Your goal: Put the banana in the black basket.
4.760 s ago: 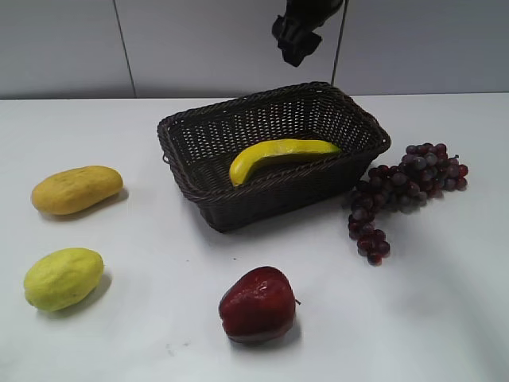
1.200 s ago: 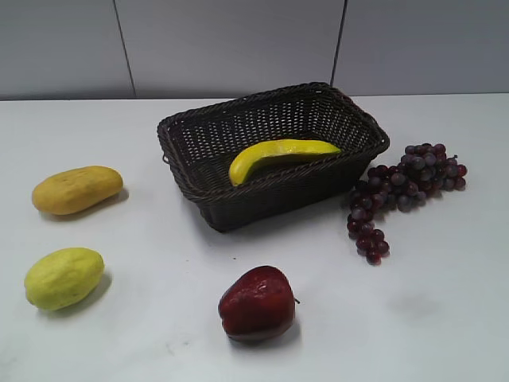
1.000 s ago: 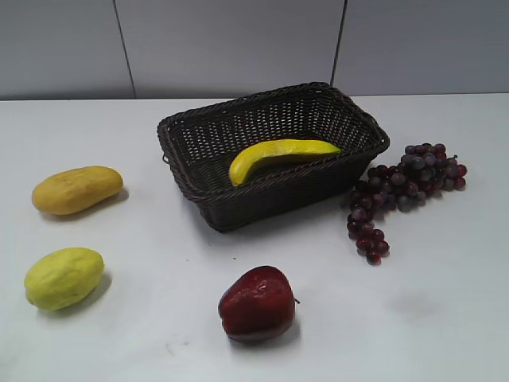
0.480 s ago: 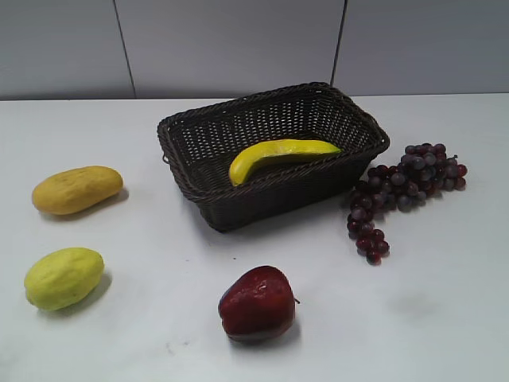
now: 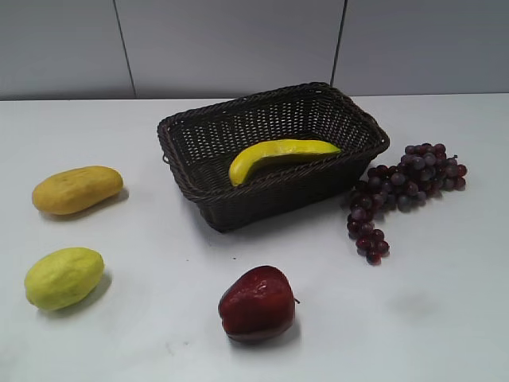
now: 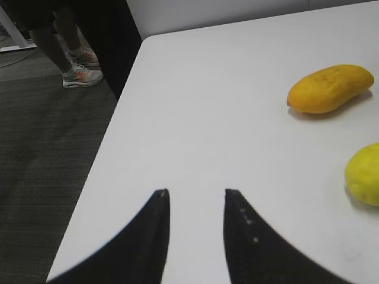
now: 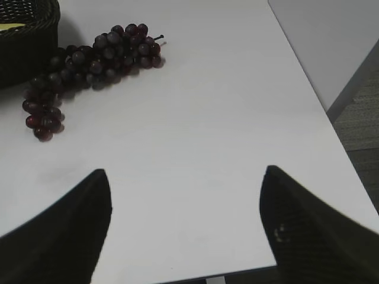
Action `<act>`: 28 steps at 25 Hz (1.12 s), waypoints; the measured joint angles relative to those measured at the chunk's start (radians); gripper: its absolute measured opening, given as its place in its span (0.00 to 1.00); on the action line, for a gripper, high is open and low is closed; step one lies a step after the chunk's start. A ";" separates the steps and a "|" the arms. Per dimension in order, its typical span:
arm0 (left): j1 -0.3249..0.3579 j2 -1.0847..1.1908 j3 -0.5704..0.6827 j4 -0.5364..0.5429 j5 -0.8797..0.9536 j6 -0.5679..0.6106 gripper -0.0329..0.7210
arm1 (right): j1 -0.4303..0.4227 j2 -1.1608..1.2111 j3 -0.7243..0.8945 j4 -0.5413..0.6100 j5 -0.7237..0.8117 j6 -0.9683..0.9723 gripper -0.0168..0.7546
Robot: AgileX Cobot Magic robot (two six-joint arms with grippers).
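Observation:
The yellow banana (image 5: 280,156) lies inside the black basket (image 5: 208,202), which stands at the middle back of the white table. A corner of the basket (image 7: 26,41) shows at the top left of the right wrist view. Neither gripper shows in the exterior view. My left gripper (image 6: 194,192) is open and empty above the table's left edge. My right gripper (image 7: 185,173) is wide open and empty above the table's front right part, apart from the basket.
An orange-yellow oval fruit (image 5: 76,189) (image 6: 330,88) and a yellow-green fruit (image 5: 64,277) (image 6: 364,174) lie at the left. A dark red apple (image 5: 257,304) lies at the front. Purple grapes (image 5: 402,189) (image 7: 89,59) lie right of the basket. The floor (image 6: 47,148) drops off past the table's left edge.
A dark gripper that hung above the basket's far rim 4.8 s ago has left the exterior view. Over the last second nothing has moved.

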 joint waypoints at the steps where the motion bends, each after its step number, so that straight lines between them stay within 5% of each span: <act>1: 0.000 0.000 0.000 0.000 0.000 0.000 0.35 | 0.000 -0.003 0.000 0.000 0.000 0.000 0.79; 28: 0.000 0.000 0.000 0.000 0.000 0.000 0.35 | 0.000 -0.037 0.000 0.001 0.002 0.000 0.79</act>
